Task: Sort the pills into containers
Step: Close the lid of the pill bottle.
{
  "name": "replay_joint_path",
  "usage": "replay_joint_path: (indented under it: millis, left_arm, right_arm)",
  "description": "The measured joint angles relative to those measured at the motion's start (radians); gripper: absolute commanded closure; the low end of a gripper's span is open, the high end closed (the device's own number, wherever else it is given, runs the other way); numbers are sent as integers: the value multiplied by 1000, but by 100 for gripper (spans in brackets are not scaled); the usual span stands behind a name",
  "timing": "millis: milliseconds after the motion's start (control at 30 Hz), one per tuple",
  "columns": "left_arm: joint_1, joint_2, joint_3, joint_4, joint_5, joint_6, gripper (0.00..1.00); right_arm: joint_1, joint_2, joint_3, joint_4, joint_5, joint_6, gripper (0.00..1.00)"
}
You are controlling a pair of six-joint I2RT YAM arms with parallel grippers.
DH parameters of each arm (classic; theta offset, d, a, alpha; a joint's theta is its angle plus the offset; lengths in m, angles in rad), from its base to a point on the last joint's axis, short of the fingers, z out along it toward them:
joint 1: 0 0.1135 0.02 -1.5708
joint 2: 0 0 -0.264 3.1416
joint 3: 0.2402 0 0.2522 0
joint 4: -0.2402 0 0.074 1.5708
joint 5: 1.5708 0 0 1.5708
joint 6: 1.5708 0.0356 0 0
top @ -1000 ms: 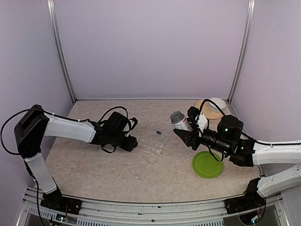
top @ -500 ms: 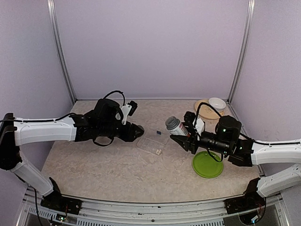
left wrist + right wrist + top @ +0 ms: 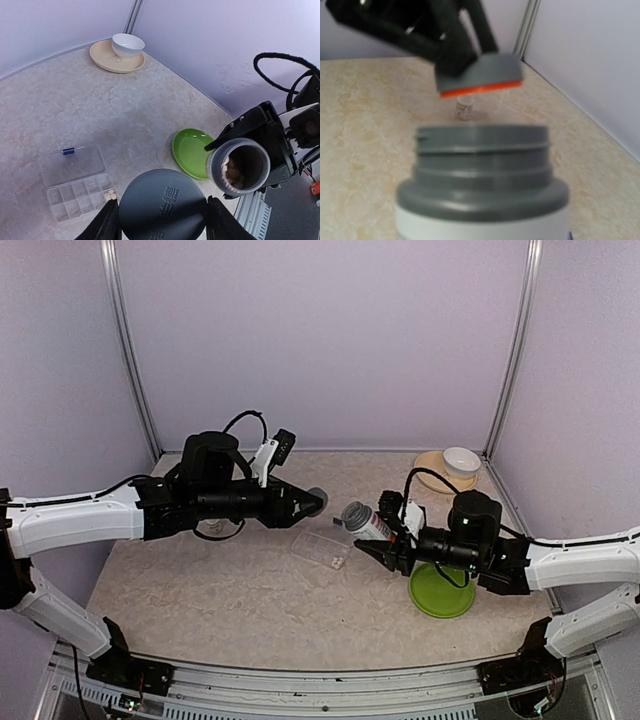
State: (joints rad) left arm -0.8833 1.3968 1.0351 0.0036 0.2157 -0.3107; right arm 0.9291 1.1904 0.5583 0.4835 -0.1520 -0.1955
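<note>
Left wrist view: left gripper [image 3: 163, 220] is clamped on the grey cap [image 3: 162, 200], one finger on either side of its rim, cap lifted clear of the table.

Just beyond it, the right gripper [image 3: 383, 538] holds the pill bottle [image 3: 242, 162] by the body. The bottle is uncapped and tipped over, with pale pills [image 3: 231, 172] visible inside the mouth.

Handling (judgement):
- Bottle is stiff, light, smooth plastic. Grip is best at mid-body, below the threaded neck.
- Pills are small and loose, likely to spill in a rush and roll.
- Pill box [image 3: 75, 182] is thin, clear and light, so it would slide if nudged.

Position: the box lies flat on the table, lid open, below and between the two grippers, touching neither. The bottle mouth is near its right end, not over the compartments [image 3: 80, 197]. The green plate [image 3: 190, 150] lies under the right arm.
</note>
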Motion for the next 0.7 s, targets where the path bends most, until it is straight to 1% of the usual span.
replay_joint_path:
  millis: [233, 467, 700]
  left_arm:
    - [-4, -3, 0, 74, 74, -66, 55]
    - [-21, -2, 0, 138, 141, -121, 55]
    - [-40, 20, 0, 181, 179, -153, 55]
  right_arm:
    - [25, 34, 9, 0, 13, -20, 75]
    - [33, 35, 23, 7, 40, -26, 75]
    - [38, 30, 23, 7, 52, -28, 75]
